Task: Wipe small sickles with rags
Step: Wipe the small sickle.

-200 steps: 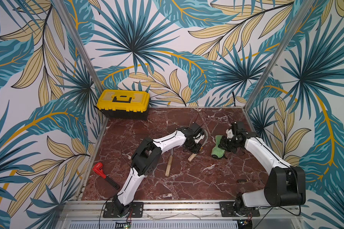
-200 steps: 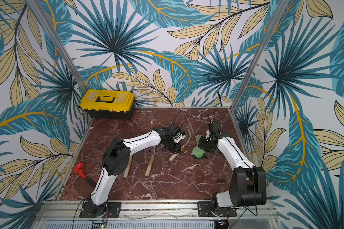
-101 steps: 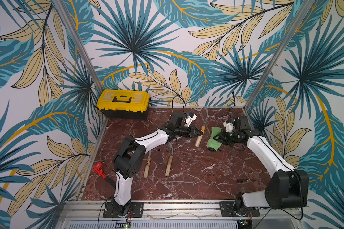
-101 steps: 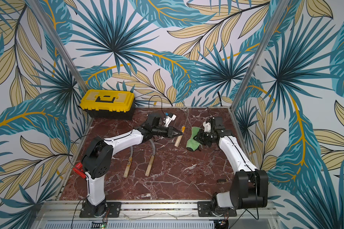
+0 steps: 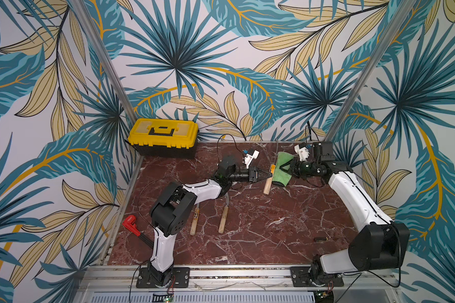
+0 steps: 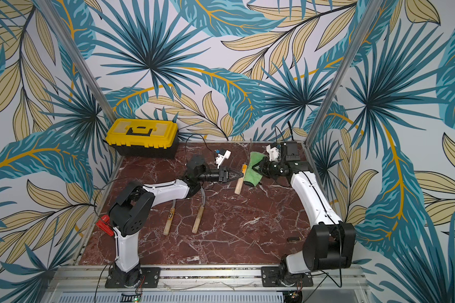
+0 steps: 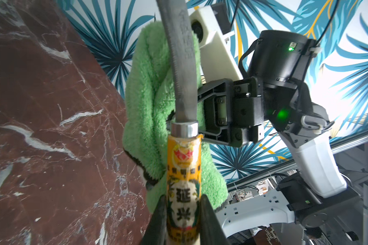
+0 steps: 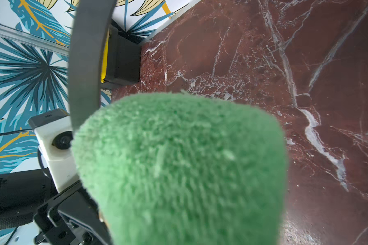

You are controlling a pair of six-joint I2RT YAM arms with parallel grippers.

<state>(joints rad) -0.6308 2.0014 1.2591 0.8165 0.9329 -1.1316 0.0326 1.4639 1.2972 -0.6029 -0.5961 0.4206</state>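
In the upper centre of both top views, the left jaws are clamping tight on the orange-labelled handle of one small sickle (image 5: 268, 185), its blade pointing toward the back wall. The right jaws are gripping the green rag (image 5: 283, 173), which is lying against that blade. Two other sickles (image 5: 194, 223) are resting side by side on the worktop (image 5: 273, 236) at centre left.

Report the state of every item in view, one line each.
Left gripper: shut on orange-labelled wooden-handled sickle.
Right gripper: shut on green fuzzy cloth.
Two other wooden-handled sickles: lying flat, untouched.
Yellow plastic toolbox: lid closed.
Red-handled tool: lying flat.
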